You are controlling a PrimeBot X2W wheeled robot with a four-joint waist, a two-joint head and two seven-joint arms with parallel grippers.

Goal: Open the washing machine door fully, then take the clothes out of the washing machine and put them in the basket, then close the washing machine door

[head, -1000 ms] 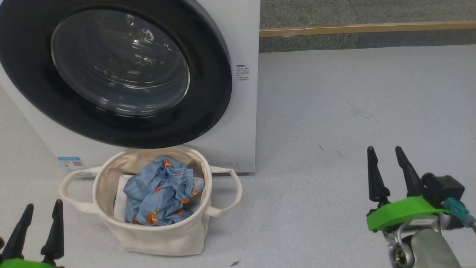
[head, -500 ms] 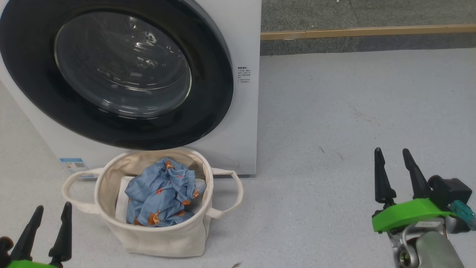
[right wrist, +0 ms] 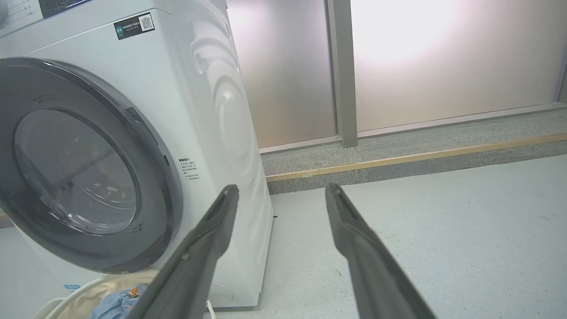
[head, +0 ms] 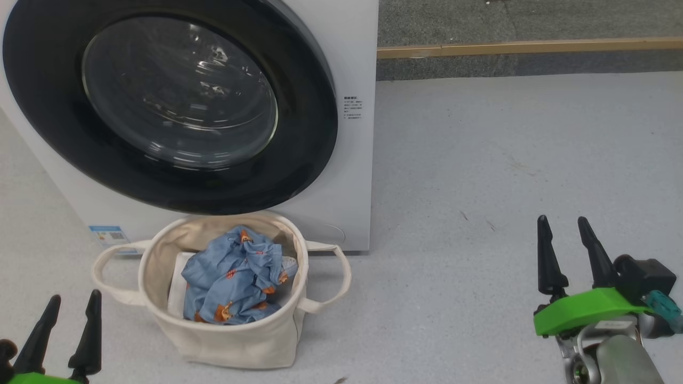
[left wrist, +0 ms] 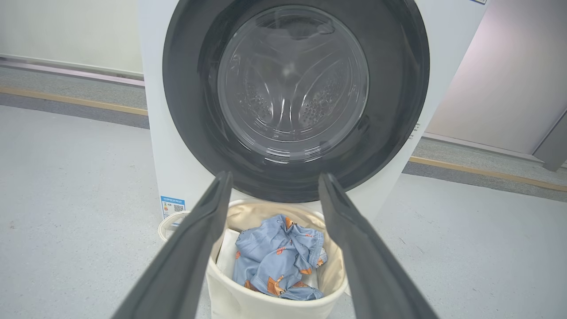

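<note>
The washing machine door [left wrist: 292, 84] stands shut at twelve o'clock — at six, the clothes [left wrist: 274, 257] lie in the basket [left wrist: 248, 305], the left gripper [left wrist: 274, 177] framing them with jaws wide.

A pale grey speckled floor [head: 507, 170] spreads across the room, with a few small dark scuffs. In the head view, toward one o'clock, a thin wooden strip [head: 528, 47] runs along a darker grey ledge [head: 528, 65]. In the right wrist view, frosted panels [right wrist: 443, 66] glow with bright light at one o'clock, divided by a grey post [right wrist: 343, 71] at twelve.
</note>
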